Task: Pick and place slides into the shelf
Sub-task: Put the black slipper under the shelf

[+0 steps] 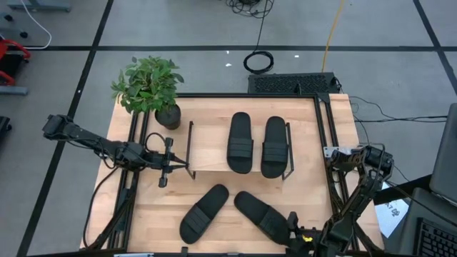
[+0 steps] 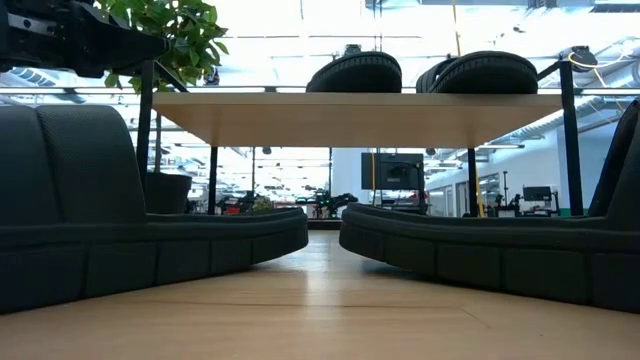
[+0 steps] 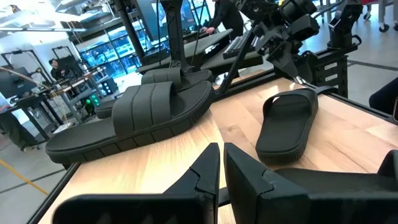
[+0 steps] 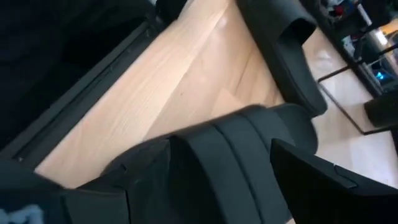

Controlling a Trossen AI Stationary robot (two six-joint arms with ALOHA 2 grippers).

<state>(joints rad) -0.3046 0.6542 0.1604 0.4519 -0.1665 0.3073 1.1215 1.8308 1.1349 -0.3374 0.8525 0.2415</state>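
Two black slides [image 1: 239,143] [image 1: 275,146] lie side by side, soles down, on the board of the shelf [image 1: 207,146]. Two more slides rest on the tabletop in front of it, one at the left [image 1: 203,213] and one at the right [image 1: 260,214]. My right gripper [image 1: 291,223] is open at the near end of the right slide. In the right wrist view its fingers [image 4: 323,180] stand on either side of that slide's ribbed strap [image 4: 224,155]. My left gripper [image 1: 178,164] hangs shut and empty just left of the shelf. My right gripper straddles the right slide's strap [image 4: 249,134], slanting down from the table's near right side. Whether its fingers touch the slide, I cannot tell.
A potted plant [image 1: 150,89] stands at the table's far left corner, beside the shelf. Black frame rails [image 1: 325,135] run along the table's left and right edges. The left part of the shelf board is bare. Thin black shelf legs [image 2: 213,180] stand on the tabletop.
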